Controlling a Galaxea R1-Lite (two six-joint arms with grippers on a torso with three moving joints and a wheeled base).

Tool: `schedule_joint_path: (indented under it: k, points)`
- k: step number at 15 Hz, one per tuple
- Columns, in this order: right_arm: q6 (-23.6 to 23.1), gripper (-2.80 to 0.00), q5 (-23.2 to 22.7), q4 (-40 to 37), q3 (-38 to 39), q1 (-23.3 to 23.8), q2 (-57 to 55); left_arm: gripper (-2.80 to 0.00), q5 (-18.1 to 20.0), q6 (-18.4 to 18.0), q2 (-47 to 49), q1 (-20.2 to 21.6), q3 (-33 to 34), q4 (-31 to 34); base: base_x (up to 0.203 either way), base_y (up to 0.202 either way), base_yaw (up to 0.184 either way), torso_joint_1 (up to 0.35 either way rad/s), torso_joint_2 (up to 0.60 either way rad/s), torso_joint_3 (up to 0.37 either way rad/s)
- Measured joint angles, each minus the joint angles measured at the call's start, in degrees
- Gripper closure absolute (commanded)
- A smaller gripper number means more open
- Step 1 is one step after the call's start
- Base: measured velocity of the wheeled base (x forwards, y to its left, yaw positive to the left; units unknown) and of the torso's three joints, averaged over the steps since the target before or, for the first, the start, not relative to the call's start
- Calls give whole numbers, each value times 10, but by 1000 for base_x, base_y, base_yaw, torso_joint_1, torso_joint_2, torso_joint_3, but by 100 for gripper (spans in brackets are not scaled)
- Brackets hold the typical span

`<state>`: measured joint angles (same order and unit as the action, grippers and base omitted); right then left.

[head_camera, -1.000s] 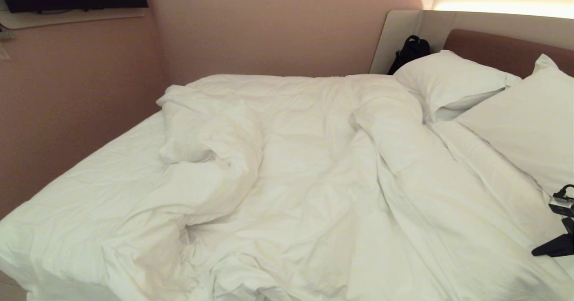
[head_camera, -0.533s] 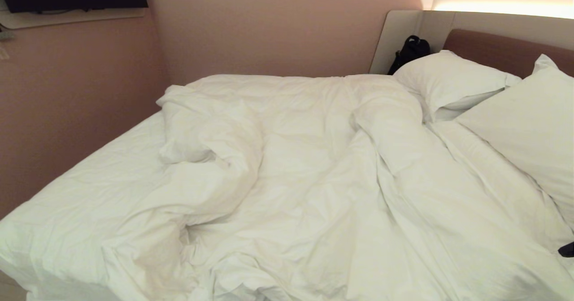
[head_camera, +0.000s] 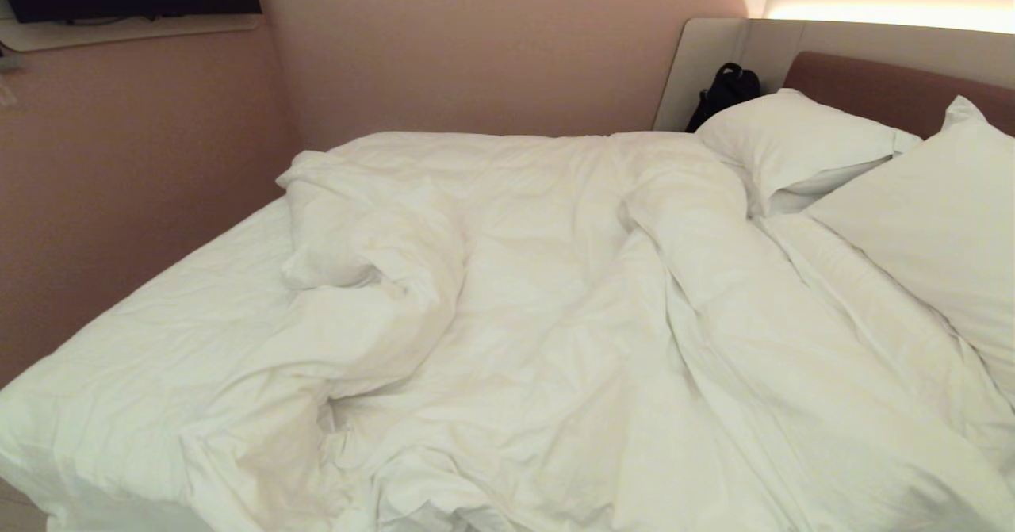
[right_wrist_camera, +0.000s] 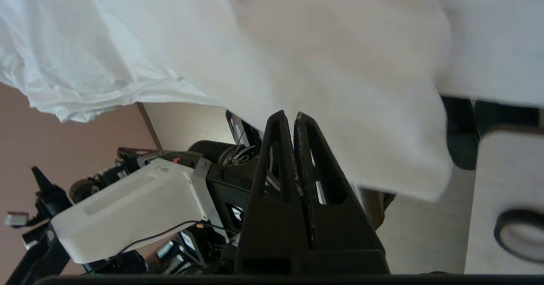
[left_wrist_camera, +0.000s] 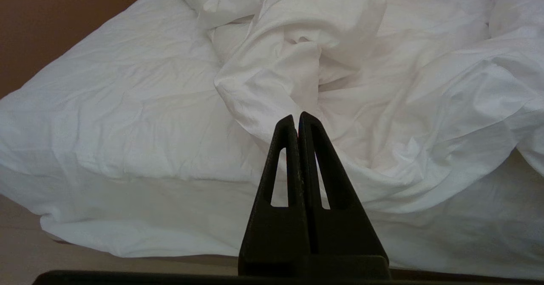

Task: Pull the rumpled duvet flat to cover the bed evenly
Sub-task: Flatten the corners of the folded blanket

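Note:
The white duvet [head_camera: 555,302] lies rumpled in thick folds over the middle and right of the bed [head_camera: 158,334], leaving bare fitted sheet on the left. Neither gripper shows in the head view. My left gripper [left_wrist_camera: 296,117] is shut and empty, held off the bed's near edge and pointing at a bunched duvet fold [left_wrist_camera: 272,77]. My right gripper [right_wrist_camera: 289,116] is shut with nothing in it, beside the bed above the duvet's overhanging edge [right_wrist_camera: 318,64], apart from the cloth.
Two white pillows [head_camera: 793,143] [head_camera: 936,215] lean on the brown headboard [head_camera: 872,88], with a black bag [head_camera: 725,92] in the far corner. Pink walls close the left and far sides. My own base [right_wrist_camera: 127,204] and a pale cabinet [right_wrist_camera: 505,183] flank the right gripper.
The right gripper, seen at the head view's right edge a second ago, has moved out of that view. The duvet has not moved, nor has the left arm.

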<state>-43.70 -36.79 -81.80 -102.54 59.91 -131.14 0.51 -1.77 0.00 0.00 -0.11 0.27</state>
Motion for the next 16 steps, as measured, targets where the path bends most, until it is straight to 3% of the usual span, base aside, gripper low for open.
schedule_joint_path:
  k: [4, 7, 11, 16]
  points:
    - [-27, -280, 28, 3, 32, 79, 9, 0, 0, 0, 0, 0, 0, 0, 0, 0, 0, 0, 0, 0]
    - [-71, -280, 25, 15, 2, 126, 22, 0, 0, 0, 0, 0, 0, 0, 0, 0, 0, 0, 0, 0]
    - [-132, -280, 21, 25, -69, 140, 42, 0, 0, 0, 0, 0, 0, 0, 0, 0, 0, 0, 0, 0]
    - [-121, -280, -27, -18, -75, 126, 43, 0, 0, 0, 0, 0, 0, 0, 0, 0, 0, 0, 0, 0]
